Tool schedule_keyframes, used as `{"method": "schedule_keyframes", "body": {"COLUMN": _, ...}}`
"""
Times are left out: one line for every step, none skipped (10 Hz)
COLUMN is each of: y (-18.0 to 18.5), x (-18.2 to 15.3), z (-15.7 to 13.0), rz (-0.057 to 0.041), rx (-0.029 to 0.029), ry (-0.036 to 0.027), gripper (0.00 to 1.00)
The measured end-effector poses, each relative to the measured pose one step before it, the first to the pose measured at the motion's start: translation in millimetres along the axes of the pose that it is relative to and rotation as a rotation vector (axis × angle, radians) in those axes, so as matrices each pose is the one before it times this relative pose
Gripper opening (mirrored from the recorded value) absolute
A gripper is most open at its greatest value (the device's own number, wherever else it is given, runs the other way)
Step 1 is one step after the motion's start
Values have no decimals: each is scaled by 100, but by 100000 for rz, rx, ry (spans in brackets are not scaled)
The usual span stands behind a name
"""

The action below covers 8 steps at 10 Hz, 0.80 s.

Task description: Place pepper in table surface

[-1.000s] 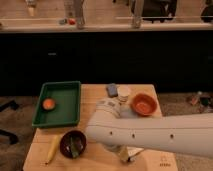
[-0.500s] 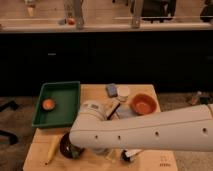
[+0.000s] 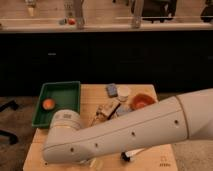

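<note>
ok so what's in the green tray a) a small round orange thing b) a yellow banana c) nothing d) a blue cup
a: a small round orange thing lies in the near left part of the tray; the pincer is mostly hidden behind the arm.

Just one view. Looked down from high over the near edge of the table surface (image 3: 92, 95), tilted forward and facing across it toward the dark cabinet fronts (image 3: 100, 55) and the counter (image 3: 105, 25) behind. Sat close behind the white arm (image 3: 130, 132), which filled the lower half. Took in the green tray (image 3: 60, 84) at left. Mostly hid the gripper beneath that arm, low in frame.
</note>
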Motion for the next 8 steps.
{"method": "schedule_keyframes", "body": {"y": -583, "x": -550, "z": 150, "rz": -794, "rx": -137, "ry": 950, "gripper": 80}}
{"method": "schedule_keyframes", "body": {"y": -891, "x": -679, "z": 215, "rz": -185, "rx": -87, "ry": 1336, "gripper": 80}}
{"method": "schedule_keyframes", "body": {"y": -839, "x": -366, "z": 159, "rz": 1745, "rx": 213, "ry": 939, "gripper": 80}}
{"method": "schedule_keyframes", "body": {"y": -660, "x": -10, "z": 198, "rz": 2841, "rx": 90, "ry": 480, "gripper": 80}}
{"method": "schedule_keyframes", "body": {"y": -672, "x": -30, "z": 215, "rz": 2510, "rx": 62, "ry": 304, "gripper": 80}}
{"method": "schedule_keyframes", "body": {"y": -769, "x": 72, "z": 309, "rz": 2757, "rx": -203, "ry": 286, "gripper": 80}}
{"method": "schedule_keyframes", "body": {"y": -643, "x": -154, "z": 249, "rz": 1269, "rx": -316, "ry": 89, "gripper": 80}}
{"method": "schedule_keyframes", "body": {"y": -551, "x": -146, "z": 257, "rz": 1157, "rx": -414, "ry": 249, "gripper": 80}}
